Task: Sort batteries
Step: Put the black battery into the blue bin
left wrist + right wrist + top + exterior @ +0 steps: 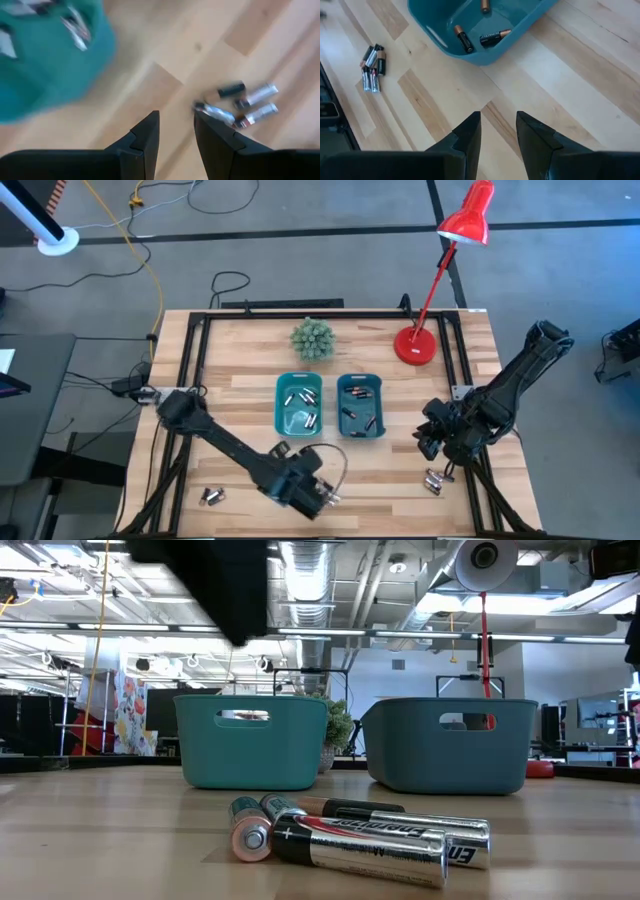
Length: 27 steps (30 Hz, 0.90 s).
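Batteries [350,835] lying closest on the table, left hand [176,131] slightly parted, empty, right hand [498,131] likewise.

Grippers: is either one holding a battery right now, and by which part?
Neither. The left gripper and the right gripper both show an empty gap over bare table; loose batteries lie ahead of the left one.

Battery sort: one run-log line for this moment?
left pincer: open, empty, front centre | right pincer: open, empty, right of right bin | left bin: holds batteries | loose batteries: on table
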{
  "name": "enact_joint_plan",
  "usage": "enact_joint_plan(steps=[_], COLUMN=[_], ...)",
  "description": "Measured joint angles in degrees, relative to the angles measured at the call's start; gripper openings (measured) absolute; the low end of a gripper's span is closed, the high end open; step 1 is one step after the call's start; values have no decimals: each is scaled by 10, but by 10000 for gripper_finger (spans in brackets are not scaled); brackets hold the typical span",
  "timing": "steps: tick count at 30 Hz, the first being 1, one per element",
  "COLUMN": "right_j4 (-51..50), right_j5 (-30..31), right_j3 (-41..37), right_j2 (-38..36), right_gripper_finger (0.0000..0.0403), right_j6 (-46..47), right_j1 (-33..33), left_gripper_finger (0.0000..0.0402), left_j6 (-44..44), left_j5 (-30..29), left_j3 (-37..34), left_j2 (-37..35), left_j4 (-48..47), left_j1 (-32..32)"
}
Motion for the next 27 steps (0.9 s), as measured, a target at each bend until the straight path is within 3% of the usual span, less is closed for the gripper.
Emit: enact_joint_plan(steps=[6, 15, 20, 27], right_j4=[1, 22, 43, 83], right_j5=[0, 0, 16, 17], right_j3=[0, 0, 0, 0], right_j2=[0, 0, 0, 36], right_gripper_finger=[140, 140, 140, 140], right_j6=[42, 126, 131, 129], right_j1=[-1, -1, -9, -39], left_gripper_finger=[116, 116, 116, 116], left_j6=[-80, -308, -445, -483], left_j5=[33, 35, 94, 240], left_j3=[-249, -484, -565, -611], left_j2=[-122, -310, -405, -475], left_j4=[184, 191, 152, 101], left_j1=[-28, -136, -201, -221])
